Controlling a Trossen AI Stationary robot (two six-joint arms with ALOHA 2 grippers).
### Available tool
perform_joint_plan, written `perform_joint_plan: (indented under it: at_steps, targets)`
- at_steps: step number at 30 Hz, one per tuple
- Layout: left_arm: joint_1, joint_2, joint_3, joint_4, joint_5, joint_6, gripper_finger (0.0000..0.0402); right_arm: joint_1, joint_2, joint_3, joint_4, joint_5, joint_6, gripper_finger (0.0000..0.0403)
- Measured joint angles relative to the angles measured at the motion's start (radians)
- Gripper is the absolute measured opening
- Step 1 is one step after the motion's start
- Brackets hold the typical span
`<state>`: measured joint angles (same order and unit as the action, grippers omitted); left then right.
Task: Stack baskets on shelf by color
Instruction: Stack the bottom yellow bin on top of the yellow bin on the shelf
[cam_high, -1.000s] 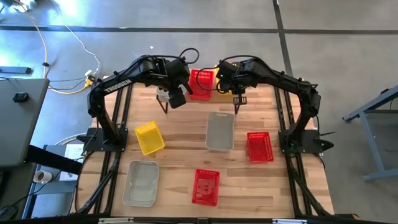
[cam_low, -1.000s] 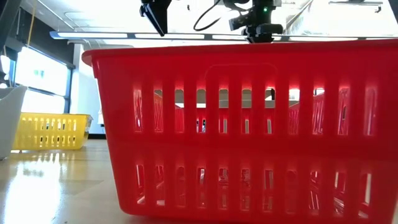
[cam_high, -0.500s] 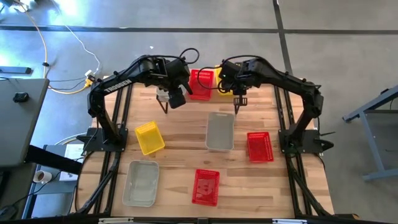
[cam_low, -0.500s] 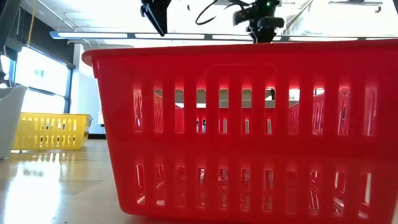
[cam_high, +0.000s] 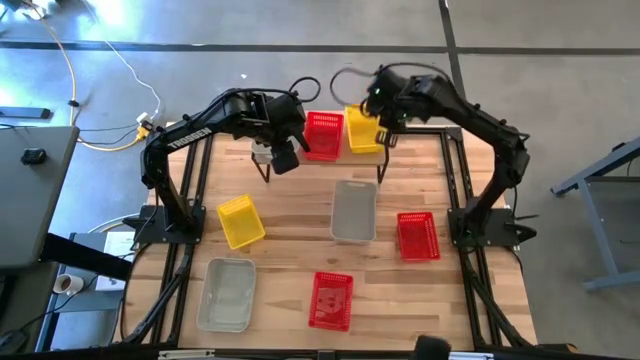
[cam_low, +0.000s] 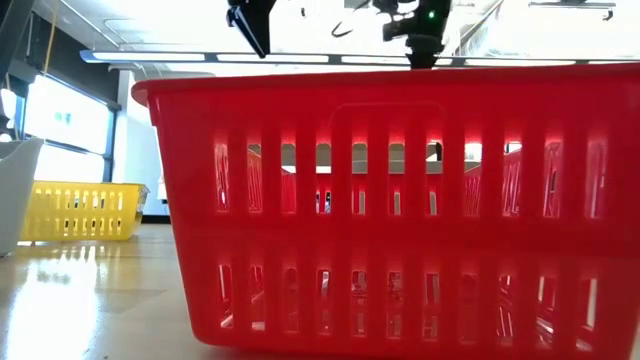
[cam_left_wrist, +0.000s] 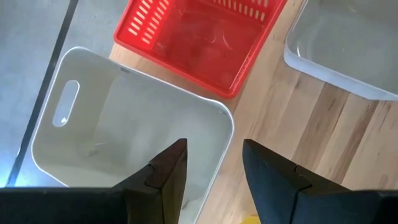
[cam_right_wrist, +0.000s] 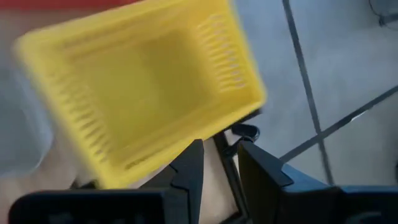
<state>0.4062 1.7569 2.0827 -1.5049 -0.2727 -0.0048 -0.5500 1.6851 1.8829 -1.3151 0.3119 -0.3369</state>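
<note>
On the shelf at the table's far side stand a pale grey basket, a red basket and a yellow basket, from left to right. My left gripper is open above the grey basket's right wall. One finger hangs over the inside and one over the outside, and neither touches it. My right gripper hovers open beside the yellow basket, off its right end, with nothing between its fingers.
On the table lie a yellow basket, a grey basket, a red basket, a second grey basket and a second red basket. That near red basket fills the low view.
My right gripper has risen and drawn back toward the table's far right corner, rolling as it went. The yellow basket on the shelf now mostly shows. My left gripper has kept still.
</note>
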Motion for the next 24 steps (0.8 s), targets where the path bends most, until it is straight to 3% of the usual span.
perform_joint_plan:
  at_steps: [7,15,24]
  targets:
    - [0.000,0.000,0.000,0.005,0.000,-0.001,0.0145,-0.172,0.002,0.000,0.144,-0.132,0.001,0.0087]
    - [0.000,0.000,0.000,0.005,0.000,-0.010,0.0145,-0.329,0.030,0.000,0.303,-0.353,0.000,0.0087]
    - [0.000,0.000,0.000,0.006,0.000,-0.020,0.0145,-0.393,0.141,0.000,0.337,-0.422,-0.002,0.0087]
